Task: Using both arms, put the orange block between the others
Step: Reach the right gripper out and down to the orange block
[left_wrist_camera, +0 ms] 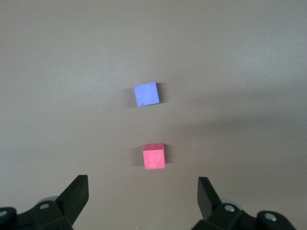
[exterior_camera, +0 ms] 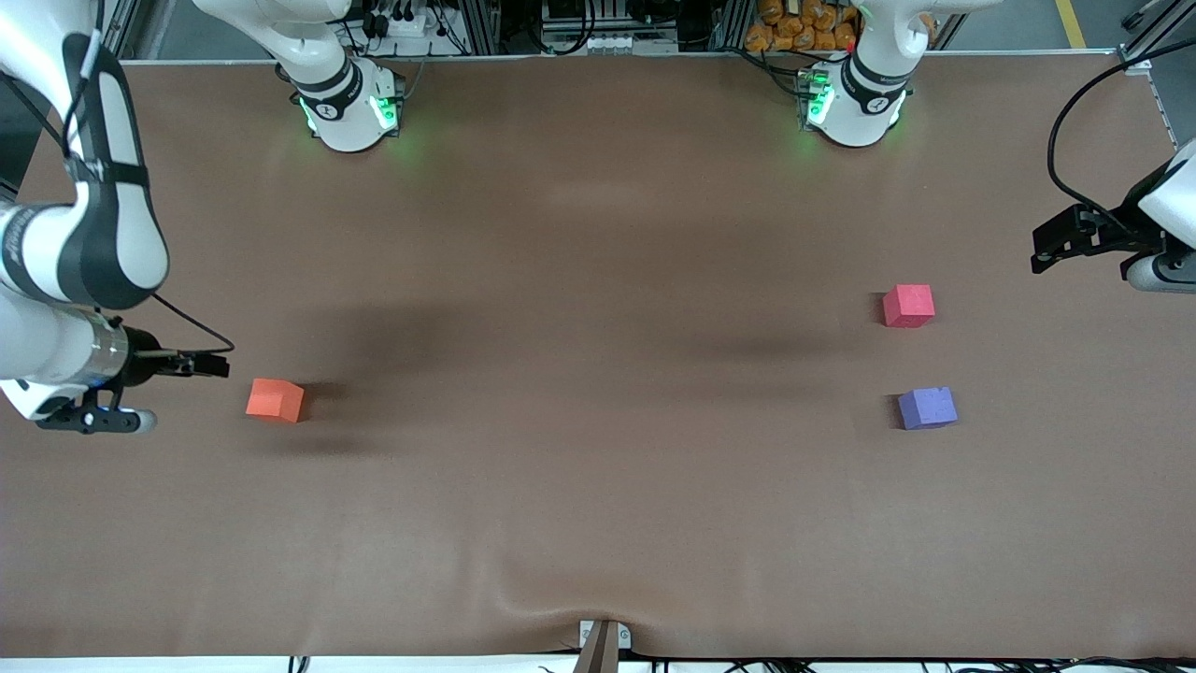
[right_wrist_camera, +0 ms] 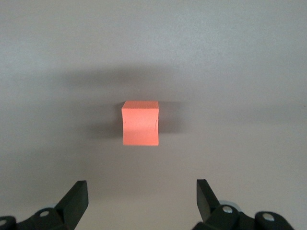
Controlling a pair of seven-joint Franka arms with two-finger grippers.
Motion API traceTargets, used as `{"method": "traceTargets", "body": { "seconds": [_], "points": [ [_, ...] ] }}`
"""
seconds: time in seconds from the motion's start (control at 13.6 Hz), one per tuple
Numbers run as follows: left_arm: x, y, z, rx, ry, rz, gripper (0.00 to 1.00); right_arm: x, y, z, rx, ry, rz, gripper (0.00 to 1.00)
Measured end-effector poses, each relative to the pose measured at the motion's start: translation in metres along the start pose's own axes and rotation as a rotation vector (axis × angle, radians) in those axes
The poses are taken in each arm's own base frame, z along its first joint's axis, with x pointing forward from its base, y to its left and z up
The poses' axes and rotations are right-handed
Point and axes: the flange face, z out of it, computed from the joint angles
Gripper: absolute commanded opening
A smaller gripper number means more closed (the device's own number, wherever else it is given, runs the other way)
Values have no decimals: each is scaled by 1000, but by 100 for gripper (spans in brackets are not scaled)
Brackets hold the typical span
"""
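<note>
The orange block (exterior_camera: 275, 400) (right_wrist_camera: 140, 122) lies alone on the brown table toward the right arm's end. My right gripper (exterior_camera: 217, 363) (right_wrist_camera: 142, 191) hovers over the table just beside it, open and holding nothing. The others are toward the left arm's end: a pinkish-red cube (exterior_camera: 908, 306) (left_wrist_camera: 154, 156) and, nearer the front camera, a purple-blue cube (exterior_camera: 927, 408) (left_wrist_camera: 146, 94), with a gap of bare table between them. Over the table's end by the pinkish-red cube my left gripper (exterior_camera: 1039, 250) (left_wrist_camera: 143, 189) is open and holds nothing.
The brown mat (exterior_camera: 598, 374) covers the whole table. Both arm bases (exterior_camera: 350, 112) (exterior_camera: 850, 107) stand at its back edge. A small clamp (exterior_camera: 603, 643) sits at the middle of the front edge. Cables and orange items (exterior_camera: 804, 23) lie off the table, past the bases.
</note>
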Motion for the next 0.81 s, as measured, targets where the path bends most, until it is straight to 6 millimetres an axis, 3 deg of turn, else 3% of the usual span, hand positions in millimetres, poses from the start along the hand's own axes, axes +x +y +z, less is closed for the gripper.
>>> {"method": "traceTargets", "body": {
  "seconds": [0.44,0.81],
  "points": [
    [0,0,2,0,-3,0,100,27,26,71,0,20,39,100],
    [0,0,2,0,-4,1,100,33,5,98,22,2,21,100]
  ]
}}
